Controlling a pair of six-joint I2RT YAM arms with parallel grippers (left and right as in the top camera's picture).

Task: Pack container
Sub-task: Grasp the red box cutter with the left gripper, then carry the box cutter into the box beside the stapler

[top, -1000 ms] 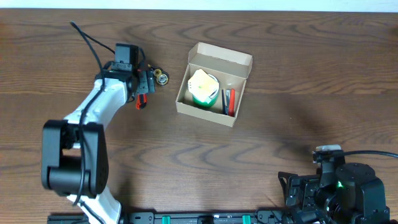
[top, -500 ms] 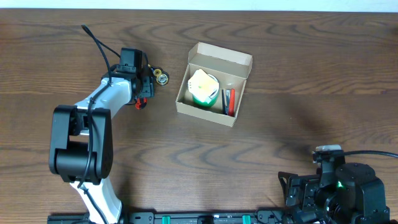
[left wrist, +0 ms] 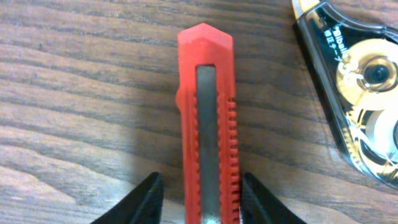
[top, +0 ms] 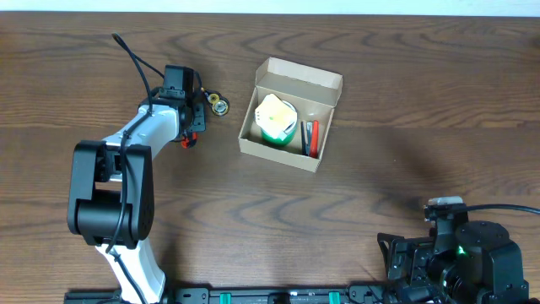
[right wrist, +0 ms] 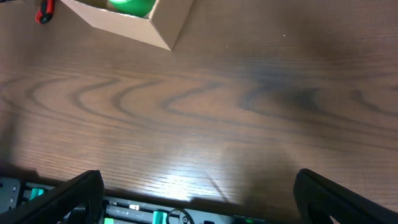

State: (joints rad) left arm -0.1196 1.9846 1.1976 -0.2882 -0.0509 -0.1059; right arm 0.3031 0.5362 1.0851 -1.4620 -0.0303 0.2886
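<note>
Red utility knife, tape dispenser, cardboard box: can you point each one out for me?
Red utility knife (left wrist: 208, 124): left wrist view, on the grey metal strip down its body.
Tape dispenser (left wrist: 360, 87): left wrist view, on its clear casing.
Cardboard box (top: 302, 78): overhead view, on its open flap lid.

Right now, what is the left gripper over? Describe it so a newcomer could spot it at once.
Left of the open cardboard box, straddled by the left gripper, a utility knife lies flat. Unlike the clear tape dispenser beside it, it is slim and bright red, with a ridged edge.
</note>
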